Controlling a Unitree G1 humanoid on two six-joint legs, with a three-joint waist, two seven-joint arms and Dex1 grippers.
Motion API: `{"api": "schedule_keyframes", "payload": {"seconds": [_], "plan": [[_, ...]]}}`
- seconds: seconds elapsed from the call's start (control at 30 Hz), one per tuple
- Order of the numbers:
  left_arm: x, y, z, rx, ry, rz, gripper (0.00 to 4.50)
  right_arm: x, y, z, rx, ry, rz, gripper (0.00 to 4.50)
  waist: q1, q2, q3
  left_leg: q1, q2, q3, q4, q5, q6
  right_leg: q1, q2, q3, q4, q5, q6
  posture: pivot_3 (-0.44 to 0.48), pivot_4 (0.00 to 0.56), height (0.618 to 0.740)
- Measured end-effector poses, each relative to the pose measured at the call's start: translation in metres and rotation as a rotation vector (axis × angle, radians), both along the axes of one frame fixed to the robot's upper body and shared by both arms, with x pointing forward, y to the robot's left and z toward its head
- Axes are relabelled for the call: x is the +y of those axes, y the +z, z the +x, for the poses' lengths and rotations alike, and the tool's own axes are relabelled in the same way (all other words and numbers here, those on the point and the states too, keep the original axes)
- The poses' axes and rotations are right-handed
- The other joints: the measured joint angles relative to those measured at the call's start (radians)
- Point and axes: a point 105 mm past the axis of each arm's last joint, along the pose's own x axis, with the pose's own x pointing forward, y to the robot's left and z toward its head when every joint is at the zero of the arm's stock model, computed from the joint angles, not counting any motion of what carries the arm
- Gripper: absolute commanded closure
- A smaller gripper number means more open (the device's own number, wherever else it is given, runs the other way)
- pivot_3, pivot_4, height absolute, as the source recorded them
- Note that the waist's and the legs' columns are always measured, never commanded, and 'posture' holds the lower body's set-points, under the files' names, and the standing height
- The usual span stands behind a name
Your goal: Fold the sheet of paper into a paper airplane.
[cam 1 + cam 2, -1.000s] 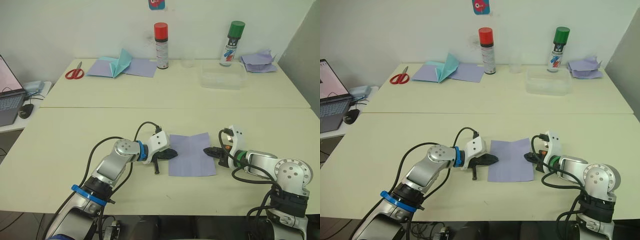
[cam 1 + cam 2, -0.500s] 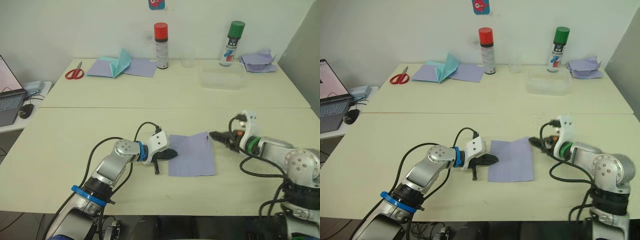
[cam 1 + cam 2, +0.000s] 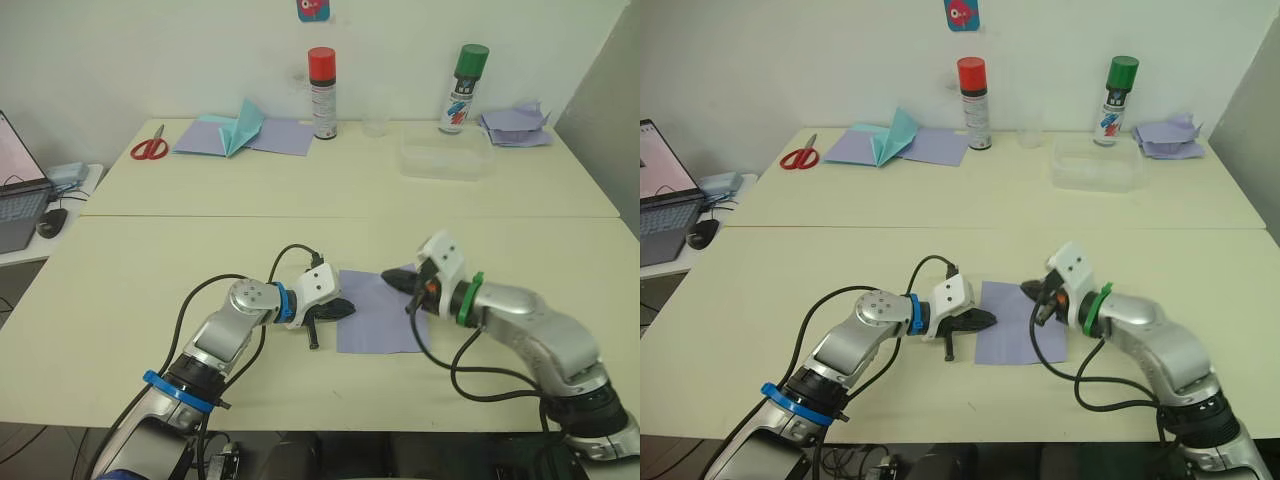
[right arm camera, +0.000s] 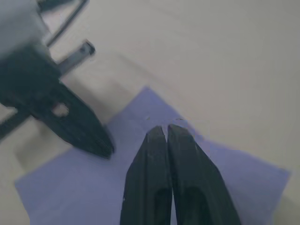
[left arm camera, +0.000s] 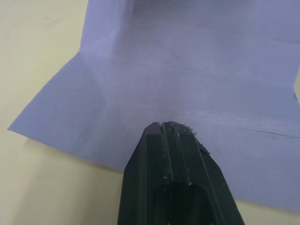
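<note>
Left eye view shows me two big cream tables (image 3: 150, 270) pushed together, and they fill most of the frame. My sheet of paper (image 3: 372, 312) lies flat on the near table, low down and a bit right of the middle of the frame. It is pale purple and I can see soft fold lines on it in the left wrist view. My left gripper (image 3: 343, 308) sits at the left edge of the sheet, with its tip on the paper. Its two black fingers are pressed tight together and I see nothing pinched between them. My right gripper (image 3: 392, 281) reaches in from the right, with its tip over the far part of the sheet. Its fingers are almost closed too, with just a thin line of a gap, and they hold nothing. On the far table, in the upper part of the frame, I see a clear plastic box (image 3: 446, 159), a teal paper plane (image 3: 240, 124) on purple paper, a red-capped spray can (image 3: 322, 91), a green-capped spray can (image 3: 464, 86) and red scissors (image 3: 151, 146).
</note>
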Motion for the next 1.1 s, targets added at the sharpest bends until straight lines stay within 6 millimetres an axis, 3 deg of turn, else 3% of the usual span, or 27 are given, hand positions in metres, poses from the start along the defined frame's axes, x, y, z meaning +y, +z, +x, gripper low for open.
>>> {"api": "schedule_keyframes", "payload": {"seconds": [0.1,0.53,0.73,1.1], "plan": [[0.000,0.000,0.000,0.000,0.001,0.001,4.50,0.000,-0.017,0.002,0.023,-0.017,-0.029,4.48,0.000,0.000,0.000,0.000,0.000,0.000,0.000,0.000,0.000,0.000,0.000,0.000,0.000,0.000,0.000,0.000,0.150,0.740],[-0.001,0.002,0.001,0.000,0.009,-0.006,4.50,-0.007,-0.024,0.002,-0.009,-0.024,-0.044,4.48,0.001,-0.002,-0.002,0.001,0.000,-0.001,0.000,0.000,0.000,0.001,0.000,0.000,0.000,0.000,0.000,0.000,0.150,0.740],[-0.014,0.002,0.007,0.058,0.081,-0.075,4.50,-0.010,-0.024,0.003,-0.015,-0.032,-0.055,4.48,0.014,-0.003,-0.002,0.001,0.000,-0.001,0.001,0.000,0.000,0.002,0.000,0.000,0.000,0.000,0.003,0.000,0.150,0.740],[-0.030,-0.004,0.007,0.020,0.063,-0.032,4.50,-0.019,-0.024,0.001,-0.010,-0.036,-0.056,4.48,0.034,-0.004,-0.003,0.002,-0.001,-0.001,0.001,0.000,0.000,0.004,0.000,0.000,-0.002,0.000,0.003,0.000,0.150,0.740]]}}
